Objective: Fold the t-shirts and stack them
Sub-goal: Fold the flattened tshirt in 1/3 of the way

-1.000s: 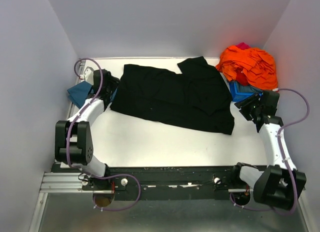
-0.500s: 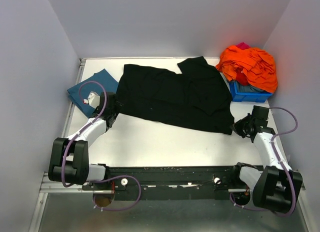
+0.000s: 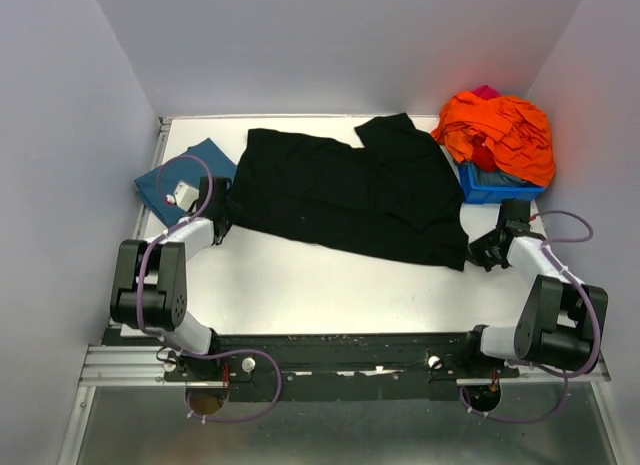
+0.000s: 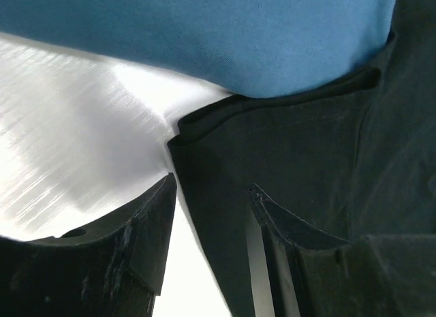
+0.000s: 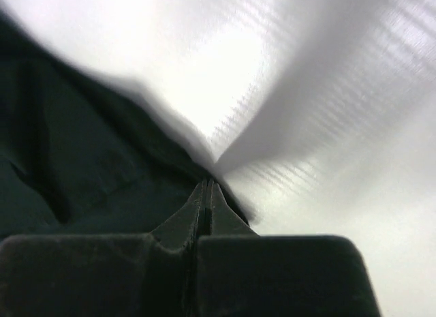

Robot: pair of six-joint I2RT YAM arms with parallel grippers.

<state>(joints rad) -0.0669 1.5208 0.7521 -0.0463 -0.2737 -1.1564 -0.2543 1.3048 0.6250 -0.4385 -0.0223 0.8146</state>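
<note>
Top external: two t-shirts, two pincers, one orange clothes heap [image 3: 500,130] on one blue bin [image 3: 490,192], upper right. Black t-shirt [image 3: 350,195] spread flat across frame centre; teal-blue t-shirt [image 3: 215,155] at left edge, against black one. Left gripper [image 3: 222,223] at black shirt's left corner; left wrist view: jaws apart, hem corner lying between them. Right gripper [image 3: 480,253] at shirt's lower right corner, jaws pressed together at hem; cloth pinched or not, cannot tell.

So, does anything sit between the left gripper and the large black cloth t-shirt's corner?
Nothing visible does. The left gripper stands open astride the large black cloth t-shirt at its corner hem; the plain teal-blue cloth t-shirt lies just beyond.
</note>
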